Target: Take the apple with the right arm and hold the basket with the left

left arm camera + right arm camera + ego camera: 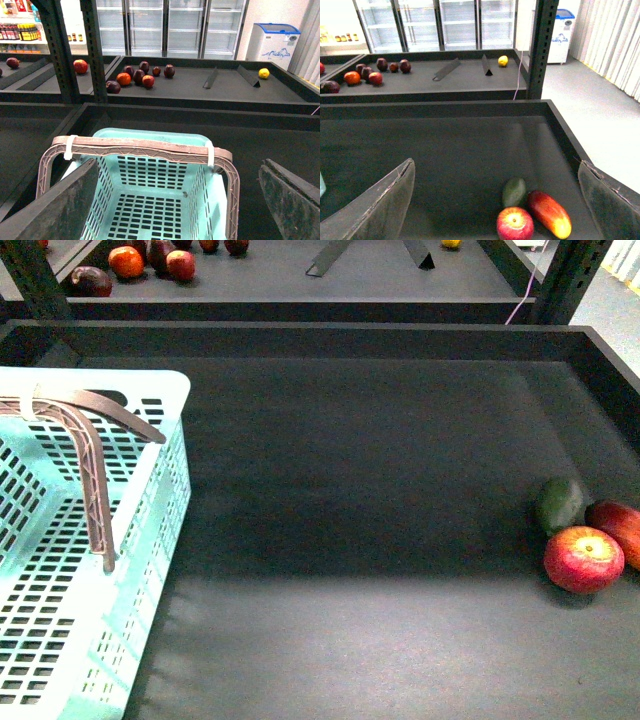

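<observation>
Neither step is judged done. On the dark matte tray [350, 620], near left, the slotted turquoise plastic basket [150, 540] is seen unheld; near right, the smooth round apple [583, 558] ungrasped. The left gripper [178, 190] and right gripper [496, 190] are spread wide, empty. Farther back, loose fruit [125, 260] is shelved.

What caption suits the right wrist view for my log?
Open right gripper looks down at the apple beside a green fruit and an elongated red fruit in the dark tray.
</observation>
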